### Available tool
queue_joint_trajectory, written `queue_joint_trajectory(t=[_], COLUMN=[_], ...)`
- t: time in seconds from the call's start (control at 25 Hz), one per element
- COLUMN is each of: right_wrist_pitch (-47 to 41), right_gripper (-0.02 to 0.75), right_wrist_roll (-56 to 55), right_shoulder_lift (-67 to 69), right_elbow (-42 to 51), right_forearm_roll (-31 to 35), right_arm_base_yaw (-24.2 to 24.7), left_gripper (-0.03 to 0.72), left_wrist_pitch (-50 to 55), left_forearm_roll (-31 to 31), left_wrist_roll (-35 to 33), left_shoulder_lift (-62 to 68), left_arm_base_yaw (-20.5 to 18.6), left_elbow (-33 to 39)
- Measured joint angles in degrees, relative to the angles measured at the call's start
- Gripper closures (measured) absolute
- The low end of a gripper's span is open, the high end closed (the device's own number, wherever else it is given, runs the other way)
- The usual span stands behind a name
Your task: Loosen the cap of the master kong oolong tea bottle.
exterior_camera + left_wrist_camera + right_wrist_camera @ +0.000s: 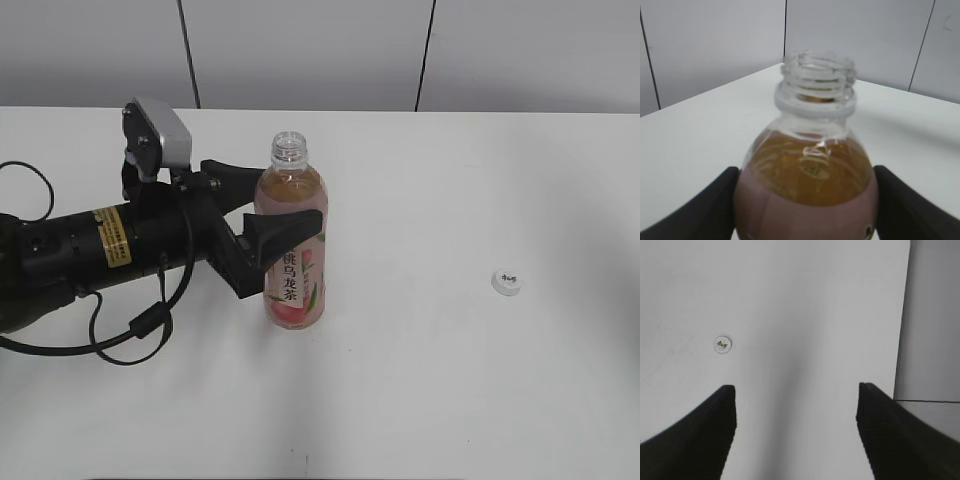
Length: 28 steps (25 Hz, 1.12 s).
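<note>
Exterior view: bottle upright mid-desk, open, clamped by my left gripper.
Cap: off, toward right edge.
Right gripper: apart, empty.
Risk: I judge squeezing or tilting would spill tea.

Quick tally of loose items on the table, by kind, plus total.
Clear plastic bottles of amber tea with pink peach label: 1
Small round white plastic screw caps, off the bottle, lying apart on the white table: 1
Total: 2

A plain white table runs back to a grey panelled wall with dark seams.
</note>
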State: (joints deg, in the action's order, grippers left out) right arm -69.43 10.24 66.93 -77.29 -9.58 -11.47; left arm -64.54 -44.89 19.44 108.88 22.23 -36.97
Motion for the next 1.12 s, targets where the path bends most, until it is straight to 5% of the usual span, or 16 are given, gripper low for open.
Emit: queue_joint_trajectory(t=[0.8, 1.12], right_wrist_pitch=[6.96, 9.29], right_gripper=[0.172, 0.172], right_wrist_roll=[-1.58, -3.04], right_shoulder_lift=[-48.65, -54.09], right_elbow=[43.02, 46.58], right_forearm_roll=[6.4, 6.54], right_arm_base_yaw=[0.0, 0.0], left_gripper=[0.216, 0.216], left_wrist_pitch=[0.0, 0.0], left_forearm_roll=[0.19, 0.25], left_wrist_roll=[-0.1, -0.12], left_shoulder_lift=[0.07, 0.07], left_arm_base_yaw=[0.0, 0.0], left_elbow=[0.0, 0.0])
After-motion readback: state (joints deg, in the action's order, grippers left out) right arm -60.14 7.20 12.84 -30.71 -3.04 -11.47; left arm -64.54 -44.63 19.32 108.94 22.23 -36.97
